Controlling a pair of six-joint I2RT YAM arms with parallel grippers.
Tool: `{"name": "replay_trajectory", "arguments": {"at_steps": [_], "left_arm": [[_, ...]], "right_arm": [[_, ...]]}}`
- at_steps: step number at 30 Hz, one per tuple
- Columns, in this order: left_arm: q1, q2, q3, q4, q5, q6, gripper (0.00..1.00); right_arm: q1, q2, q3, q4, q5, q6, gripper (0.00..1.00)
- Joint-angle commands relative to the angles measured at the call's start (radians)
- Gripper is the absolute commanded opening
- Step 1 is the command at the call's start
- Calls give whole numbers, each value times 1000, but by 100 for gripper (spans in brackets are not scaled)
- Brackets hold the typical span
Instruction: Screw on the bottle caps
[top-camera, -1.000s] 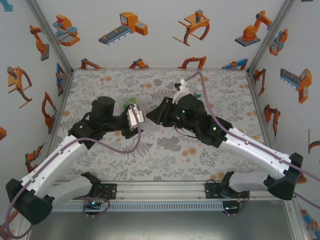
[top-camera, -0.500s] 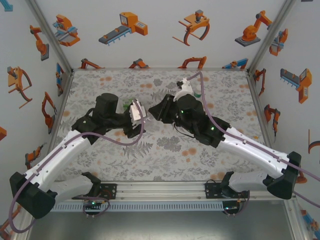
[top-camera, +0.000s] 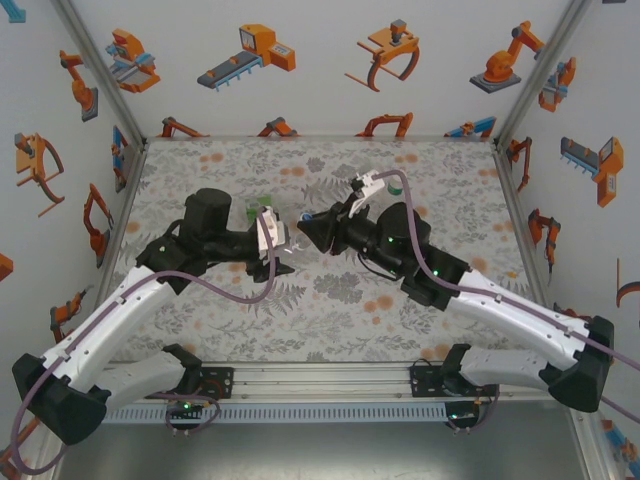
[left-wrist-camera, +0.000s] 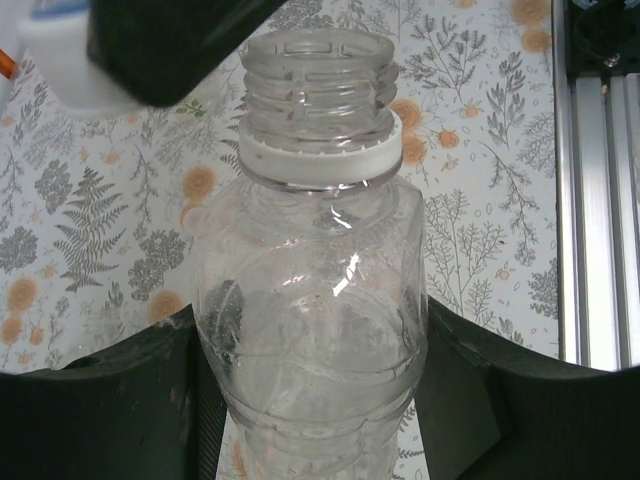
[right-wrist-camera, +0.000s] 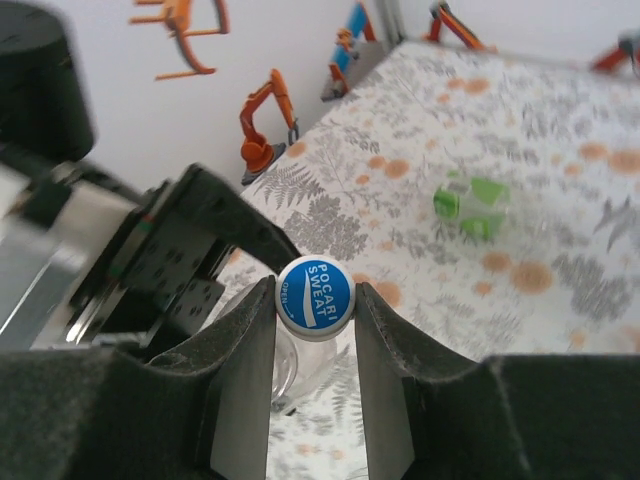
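Observation:
My left gripper (top-camera: 277, 238) is shut on a clear bottle (left-wrist-camera: 315, 300), which lies roughly level above the table. Its open threaded neck (left-wrist-camera: 318, 70) with a white ring points right. My right gripper (top-camera: 308, 232) faces it, shut on the blue cap (right-wrist-camera: 314, 297) printed "Pocari Sweat". The cap is held above the bottle's mouth (right-wrist-camera: 285, 365), clear of it. The second bottle (right-wrist-camera: 472, 205), with a green-and-white label, lies on the table behind the left gripper (top-camera: 262, 208). The pale cap is out of view.
The floral table (top-camera: 330, 290) is walled on three sides by white panels with orange robot pictures. An aluminium rail (left-wrist-camera: 595, 200) runs along the near edge. Purple cables loop from both wrists over the table.
The right wrist has turned and its tip with the blue cap has risen slightly. The left gripper has shifted slightly with the bottle.

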Motion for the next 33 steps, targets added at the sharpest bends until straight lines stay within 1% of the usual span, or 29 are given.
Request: {"name": "replay_trajectory", "arguments": {"at_steps": [1,4,9,12,16,23,29,33], "left_arm": [[-1,-8,15,3,54,21,0],[0,-11,15,-2,69,28,0],[2,-21,9,-8,124,50,0],[1,-35,0,-9,170,75,0],[1,-50,-5,-10,195,87,0],[4,-64,-11,-4,208,92,0],[4,-78,-17,10,225,91,0],[6,-84,-21,15,236,91,0]], "right_arm": [[2,-66,-24,98,-158,-280,0],[3,-101,-39,77,-248,-399,0],[3,-113,-39,13,-394,-527,0],[2,-114,-54,29,-410,-557,0],[3,-121,-76,44,-416,-593,0],[3,-146,-102,62,-415,-592,0],[3,-137,-122,132,-484,-521,0],[3,-121,-129,148,-496,-483,0]]}}
